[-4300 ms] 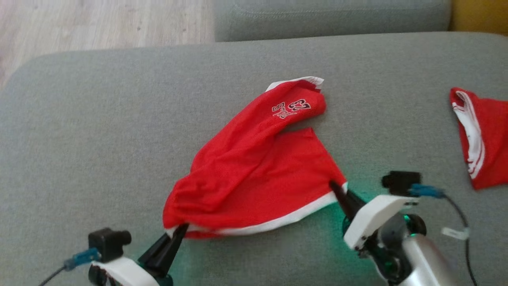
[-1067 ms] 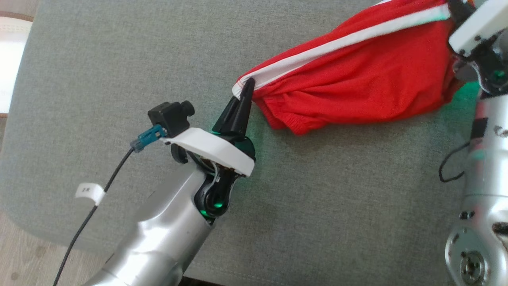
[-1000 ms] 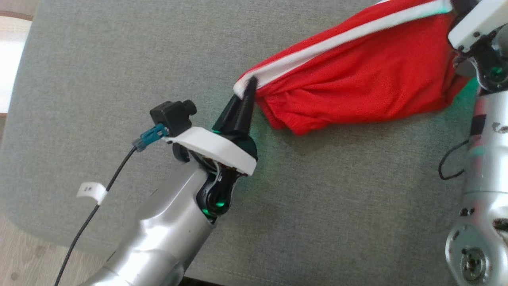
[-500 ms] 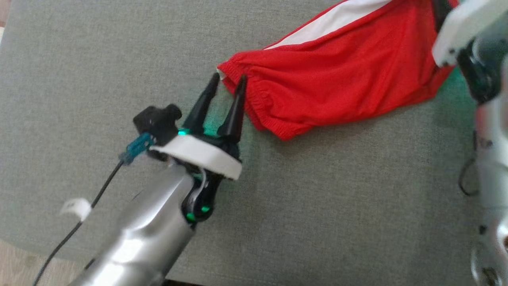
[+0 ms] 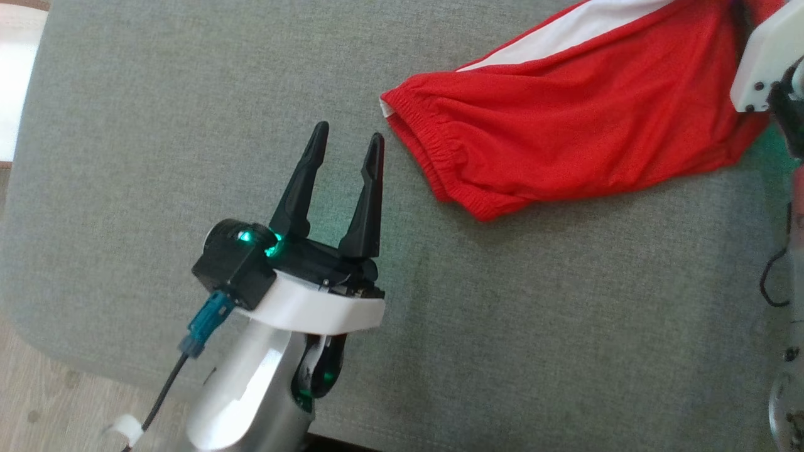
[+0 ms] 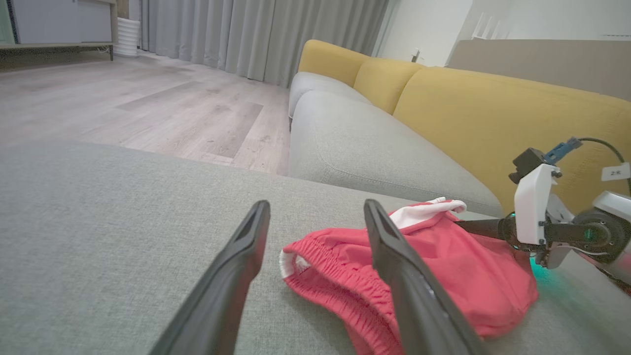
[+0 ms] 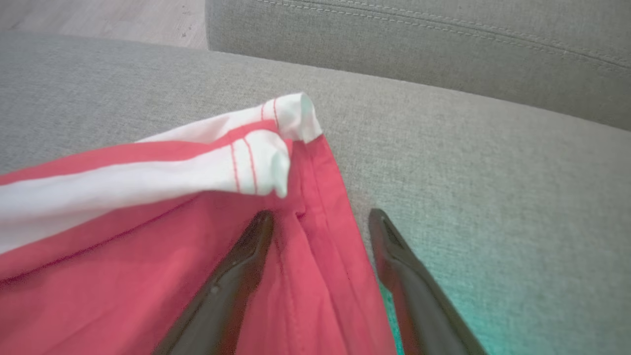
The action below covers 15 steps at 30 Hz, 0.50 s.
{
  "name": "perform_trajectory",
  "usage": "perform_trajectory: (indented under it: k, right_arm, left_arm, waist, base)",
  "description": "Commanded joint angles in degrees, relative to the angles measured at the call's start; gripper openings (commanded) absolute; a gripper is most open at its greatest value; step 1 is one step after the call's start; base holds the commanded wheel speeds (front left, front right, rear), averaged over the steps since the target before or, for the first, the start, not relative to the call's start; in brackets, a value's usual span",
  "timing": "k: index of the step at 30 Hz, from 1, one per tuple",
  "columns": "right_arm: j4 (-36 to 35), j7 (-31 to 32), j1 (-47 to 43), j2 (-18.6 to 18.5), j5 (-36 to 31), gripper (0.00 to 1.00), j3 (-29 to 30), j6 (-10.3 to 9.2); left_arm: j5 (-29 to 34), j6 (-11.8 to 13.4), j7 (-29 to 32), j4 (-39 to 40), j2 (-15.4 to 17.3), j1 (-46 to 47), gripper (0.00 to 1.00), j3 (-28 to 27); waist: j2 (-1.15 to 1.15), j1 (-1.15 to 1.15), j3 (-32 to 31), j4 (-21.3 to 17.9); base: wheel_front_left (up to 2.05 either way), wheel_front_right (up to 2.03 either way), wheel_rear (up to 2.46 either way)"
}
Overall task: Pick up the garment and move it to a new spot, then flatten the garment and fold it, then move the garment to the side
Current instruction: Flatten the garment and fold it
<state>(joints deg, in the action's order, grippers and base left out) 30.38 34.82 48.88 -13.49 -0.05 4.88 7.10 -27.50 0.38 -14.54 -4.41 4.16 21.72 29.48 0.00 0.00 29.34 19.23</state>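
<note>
The garment [image 5: 565, 125], red shorts with a white side stripe and a gathered waistband, lies stretched out on the grey cushion [image 5: 534, 314]. My left gripper [image 5: 347, 133] is open, its fingertips a short way left of the waistband end and touching nothing. The left wrist view has the left gripper [image 6: 316, 206] in front of the garment [image 6: 443, 261]. My right gripper [image 7: 320, 217] is open over the far hem of the garment [image 7: 148, 222], red cloth lying loose between its fingers. Its white housing [image 5: 763, 63] sits at the top right.
The cushion's rounded front edge runs along the lower left, with wood floor [image 5: 38, 402] beyond it. A second grey seat [image 6: 369, 148] and a yellow sofa back [image 6: 493, 113] stand behind the garment. Bare grey cushion spreads left of and below the shorts.
Both grippers have opened and let go of the garment. The shorts have settled flat on the cushion. My left gripper has drawn back from the waistband. The head view has shifted.
</note>
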Motion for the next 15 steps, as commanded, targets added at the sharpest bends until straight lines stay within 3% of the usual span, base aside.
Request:
perform_trajectory:
  k: [1, 2, 3, 4, 11, 15]
  right_arm:
    - [0.2, 1.9, -1.3, 1.3, 0.3, 1.00, -1.6, 0.39]
    - [0.7, 3.1, -1.5, 1.6, 1.4, 1.00, -1.7, 0.39]
    - [1.1, 4.2, -1.6, 2.0, 2.5, 0.85, -2.1, 0.39]
    - [1.2, 4.9, -1.7, 2.3, 3.7, 0.00, -2.7, 0.39]
    - [-4.8, 0.3, -4.8, 5.2, 8.6, 0.00, 1.8, 0.39]
    - [-8.3, 0.7, -8.7, 4.8, 10.0, 0.00, 6.6, 0.39]
  left_arm:
    - [0.9, -0.7, -0.4, 1.9, 0.3, -0.6, 1.00, -2.4]
    - [1.9, -1.3, -0.4, 2.0, 0.1, -1.1, 1.00, -2.9]
    - [2.9, -1.8, -0.4, 2.1, -0.1, -1.5, 1.00, -3.4]
    - [3.8, -2.3, -0.4, 2.0, -0.3, -1.9, 1.00, -4.0]
    - [7.8, -5.3, -0.5, 1.1, -0.8, -6.7, 1.00, -9.0]
    - [9.5, -6.5, -0.5, 1.2, -0.6, -9.9, 1.00, -11.2]
  waist:
    - [0.00, 0.00, -0.1, 0.1]
    - [0.00, 0.00, -0.2, 0.1]
    - [0.00, 0.00, -0.3, 0.0]
    - [0.00, 0.00, -0.5, -0.3]
    - [0.00, 0.00, -4.7, -6.0]
    - [0.00, 0.00, -7.4, -8.5]
  base:
    - [0.00, 0.00, 0.00]
    - [0.00, 0.00, 0.00]
    - [0.00, 0.00, 0.00]
    - [0.00, 0.00, 0.00]
    - [0.00, 0.00, 0.00]
    - [0.00, 0.00, 0.00]
